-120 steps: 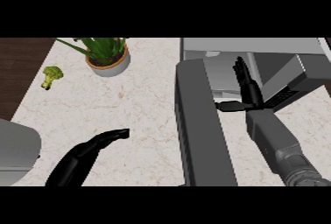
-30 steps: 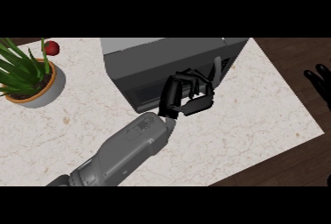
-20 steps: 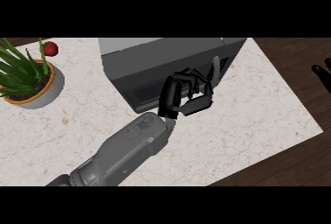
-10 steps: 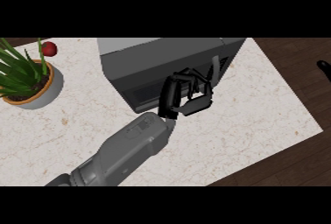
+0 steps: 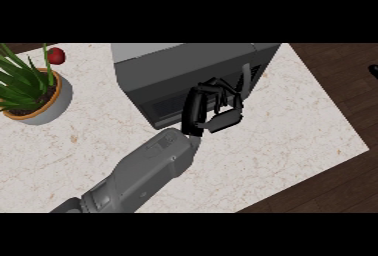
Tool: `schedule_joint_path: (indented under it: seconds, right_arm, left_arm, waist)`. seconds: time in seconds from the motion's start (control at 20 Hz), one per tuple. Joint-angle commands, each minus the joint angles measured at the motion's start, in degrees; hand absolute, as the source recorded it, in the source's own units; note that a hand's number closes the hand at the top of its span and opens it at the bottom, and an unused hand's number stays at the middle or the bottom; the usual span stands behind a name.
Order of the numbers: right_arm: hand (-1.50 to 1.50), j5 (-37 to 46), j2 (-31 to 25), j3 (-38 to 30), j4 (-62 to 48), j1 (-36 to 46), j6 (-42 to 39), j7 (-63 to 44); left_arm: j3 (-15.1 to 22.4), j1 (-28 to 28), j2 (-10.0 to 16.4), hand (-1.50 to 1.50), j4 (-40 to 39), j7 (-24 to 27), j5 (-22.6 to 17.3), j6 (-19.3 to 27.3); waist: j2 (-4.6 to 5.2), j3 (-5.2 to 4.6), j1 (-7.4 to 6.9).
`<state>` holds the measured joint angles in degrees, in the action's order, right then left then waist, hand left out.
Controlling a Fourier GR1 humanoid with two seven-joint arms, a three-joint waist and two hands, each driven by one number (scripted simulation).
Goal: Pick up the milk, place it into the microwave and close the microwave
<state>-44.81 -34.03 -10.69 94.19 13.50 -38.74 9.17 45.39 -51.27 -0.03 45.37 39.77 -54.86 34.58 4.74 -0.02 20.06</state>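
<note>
The grey microwave [image 5: 184, 65] stands at the back of the counter with its dark door [image 5: 166, 102] flat against its front. My left hand [image 5: 210, 107] comes up from the lower left. It rests against the door's right part beside the handle strip [image 5: 242, 80], with its fingers curled and nothing held. Only a black sliver of my right hand [image 5: 373, 70] shows at the view's right edge, over the floor. No milk is visible anywhere in view.
A potted green plant [image 5: 29, 95] stands at the left, with a small red fruit [image 5: 57, 55] behind it. The marble counter [image 5: 288, 140] ends at the right and lower right, where dark wood floor [image 5: 339, 65] begins.
Six seconds ago the door stood open with my right hand inside; now it lies flat against the microwave's front. Over the last second my right hand slid out past the right edge and my left hand barely moved.
</note>
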Motion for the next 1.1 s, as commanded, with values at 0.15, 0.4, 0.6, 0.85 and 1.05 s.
schedule_joint_path:
  seconds: [0.15,0.4,0.6,0.85,1.05]
  right_arm:
    - [-1.50,-3.15,-0.96,1.24,-0.06,0.59,-2.24,-1.36]
    - [-1.50,-4.50,-1.99,1.55,0.40,0.16,-3.15,-2.31]
    - [-1.50,-6.16,-2.56,1.65,0.29,0.42,-3.51,-2.92]
    - [-1.50,-6.96,-4.00,0.61,0.18,0.96,-3.92,-3.18]
    - [-1.50,-7.68,-4.44,1.46,0.45,0.80,-5.08,-3.76]
  left_arm:
    - [-1.88,-4.65,0.03,1.50,-5.01,-0.78,-2.04,-1.30]
    - [-1.31,-4.56,0.02,1.50,-5.50,-0.30,-3.14,-1.18]
    - [-0.98,-4.57,0.02,1.50,-5.65,0.80,-3.64,-0.95]
    - [-0.91,-4.68,0.03,1.50,-6.28,0.93,-4.79,-1.07]
    - [-0.80,-5.33,0.03,1.50,-6.43,1.76,-5.32,-1.10]
  waist:
    - [1.03,-0.04,-0.05]
    - [0.94,-0.04,1.05]
    - [0.84,-0.05,0.90]
    - [0.96,-0.01,1.16]
    - [0.85,0.02,0.70]
